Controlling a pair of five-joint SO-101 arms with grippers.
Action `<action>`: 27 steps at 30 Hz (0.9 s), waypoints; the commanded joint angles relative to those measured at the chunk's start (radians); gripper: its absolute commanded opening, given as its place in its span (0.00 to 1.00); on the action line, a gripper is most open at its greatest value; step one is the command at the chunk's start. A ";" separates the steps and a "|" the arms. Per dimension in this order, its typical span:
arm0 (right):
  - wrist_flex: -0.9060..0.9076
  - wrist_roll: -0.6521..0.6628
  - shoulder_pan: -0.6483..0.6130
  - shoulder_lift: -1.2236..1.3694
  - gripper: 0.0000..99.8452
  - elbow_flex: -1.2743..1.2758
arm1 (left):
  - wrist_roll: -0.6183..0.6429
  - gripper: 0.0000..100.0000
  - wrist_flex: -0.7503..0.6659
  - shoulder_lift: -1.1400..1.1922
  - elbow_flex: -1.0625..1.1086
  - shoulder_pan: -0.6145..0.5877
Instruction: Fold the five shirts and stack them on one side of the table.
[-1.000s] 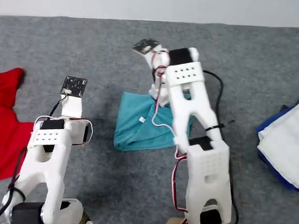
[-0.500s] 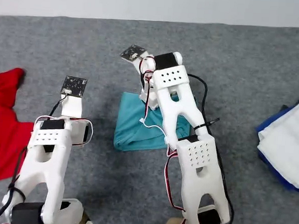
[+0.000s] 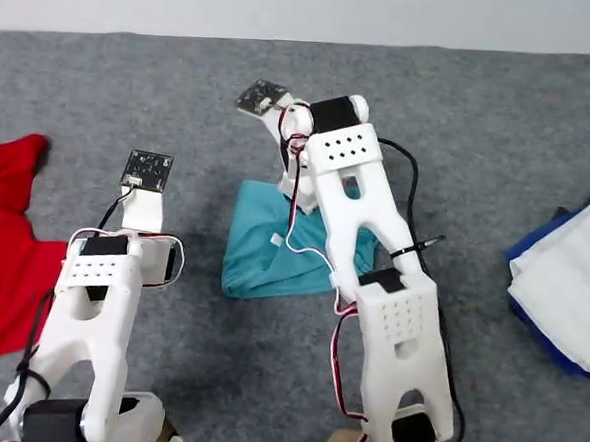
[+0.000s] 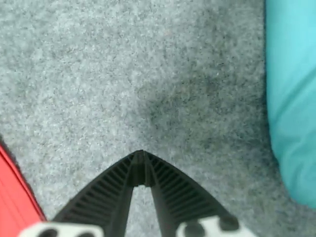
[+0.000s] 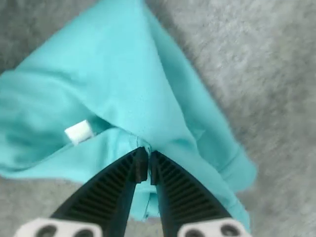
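Closest in, the left gripper [image 4: 140, 165] has its fingers pinched together at the tips with nothing between them, just hanging over bare grey table [image 3: 501, 123]. The red shirt [image 3: 2, 253] lies spread out off to that gripper's outer side, and a sliver of it peeks in at the edge of the left wrist view. The left arm [image 3: 94, 309] hasn't budged over the last second. A bit farther out, the right gripper [image 5: 143, 159] is clamped shut on a fold of the teal shirt [image 5: 123, 84], and the cloth bunches up right at the fingertips. The shirt's little white tag [image 5: 79, 132] sits near them, off to one side. From above, the teal shirt is a roughly folded heap between the two arms, directly under the right gripper and off to the left gripper's inner side. What changed: the right arm [image 3: 373, 256] swung its wrist toward the left arm's side compared with a second ago, then eased slightly farther out in the last half second. The near edge of the teal shirt looks a bit more rumpled now. Well out on the right gripper's outer side there's a white folded shirt [image 3: 572, 278] lying on a blue one [image 3: 534, 248], same spot as before.
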 commanded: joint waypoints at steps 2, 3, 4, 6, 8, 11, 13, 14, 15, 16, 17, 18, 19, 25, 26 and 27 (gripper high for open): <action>0.039 0.009 0.007 -0.142 0.01 0.074 | 0.000 0.00 -0.017 -0.031 -0.004 0.003; 0.039 0.006 0.007 -0.143 0.02 0.074 | 0.000 0.00 -0.017 -0.031 -0.004 0.003; 0.039 0.005 0.007 -0.147 0.04 0.074 | 0.000 0.00 -0.017 -0.031 -0.004 0.003; 0.039 0.005 0.007 -0.150 0.09 0.074 | 0.000 0.00 -0.017 -0.031 -0.004 0.003; 0.039 0.003 0.004 -0.150 0.13 0.074 | 0.000 0.00 -0.017 -0.031 -0.004 0.003; 0.039 -0.021 -0.004 -0.150 0.15 0.074 | 0.000 0.00 -0.017 -0.031 -0.004 0.003; 0.039 -0.031 -0.007 -0.145 0.15 0.074 | 0.000 0.00 -0.017 -0.031 -0.004 0.003; 0.038 -0.031 -0.007 -0.143 0.15 0.074 | 0.000 0.00 -0.017 -0.031 -0.004 0.003; 0.036 -0.031 -0.008 -0.142 0.15 0.074 | 0.000 0.00 -0.017 -0.031 -0.004 0.003; 0.031 -0.031 -0.010 -0.140 0.15 0.074 | 0.000 0.00 -0.017 -0.031 -0.004 0.003; 0.030 -0.029 -0.010 -0.140 0.15 0.074 | 0.000 0.00 -0.017 -0.031 -0.002 0.003; 0.028 -0.029 -0.010 -0.136 0.15 0.074 | 0.000 0.00 -0.017 -0.034 0.002 0.003; 0.025 -0.028 -0.010 -0.128 0.15 0.072 | 0.000 0.00 -0.018 -0.037 0.007 0.003; -0.027 -0.029 -0.013 -0.059 0.15 0.072 | 0.000 0.00 -0.018 -0.038 0.008 0.003; -0.028 -0.029 -0.015 -0.050 0.15 0.072 | 0.000 0.00 -0.018 -0.038 0.008 0.003; -0.028 -0.029 -0.019 -0.039 0.14 0.072 | 0.000 0.00 -0.018 -0.038 0.008 0.003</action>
